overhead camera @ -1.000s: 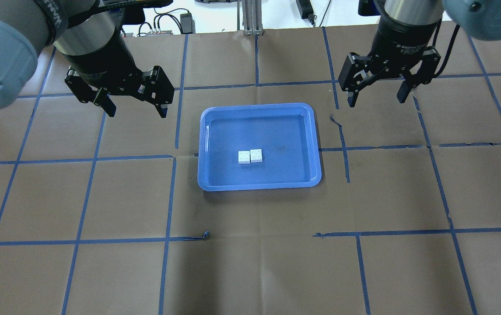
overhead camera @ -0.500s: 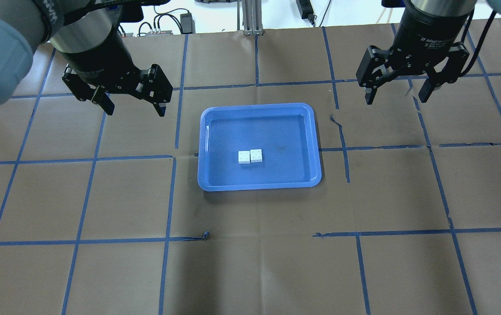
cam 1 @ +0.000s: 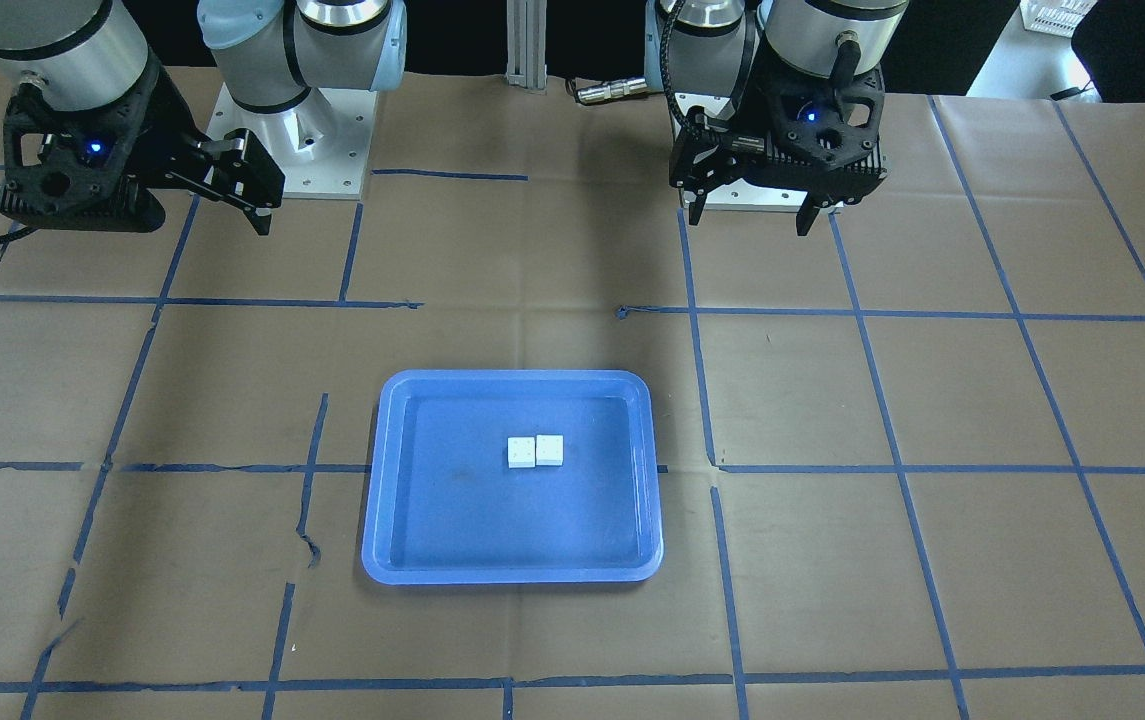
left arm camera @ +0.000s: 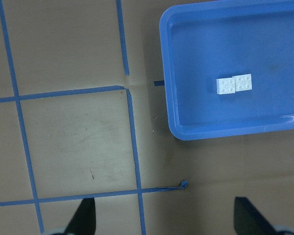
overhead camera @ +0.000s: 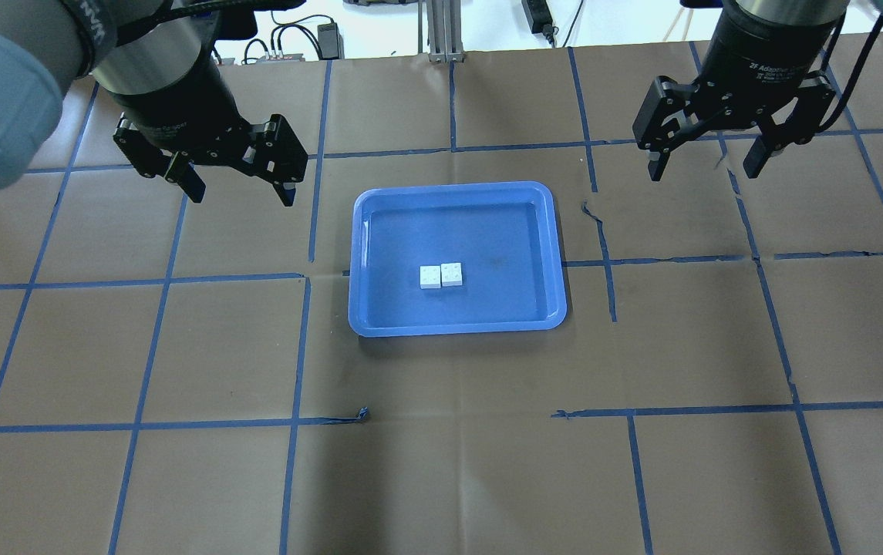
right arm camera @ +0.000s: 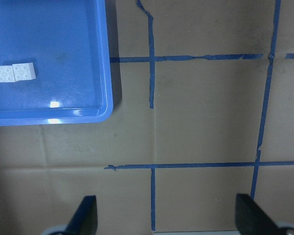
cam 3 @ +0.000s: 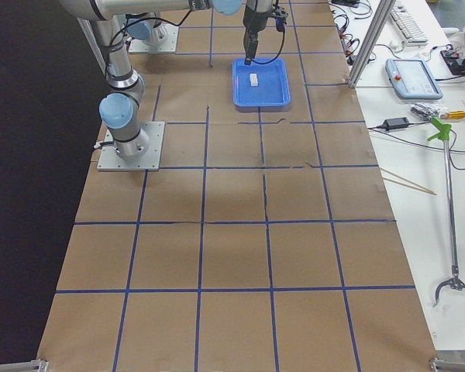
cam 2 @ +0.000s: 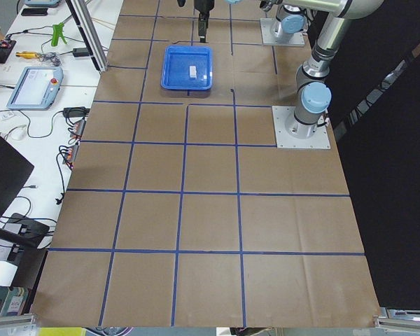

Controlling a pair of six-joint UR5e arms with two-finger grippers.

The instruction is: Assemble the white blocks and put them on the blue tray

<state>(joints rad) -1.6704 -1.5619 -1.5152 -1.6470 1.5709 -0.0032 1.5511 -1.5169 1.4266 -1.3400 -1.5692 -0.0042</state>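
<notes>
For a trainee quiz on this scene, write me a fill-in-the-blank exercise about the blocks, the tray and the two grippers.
1. The small white square plastic blocks in view number ____.
2. They lie side by side ____ the shallow rectangular blue plastic tray.
3. The left gripper hangs beside the tray with its jaws ____.
4. The right gripper, jaws open too, holds ____.

Missing words: two; inside; open; nothing.
</notes>
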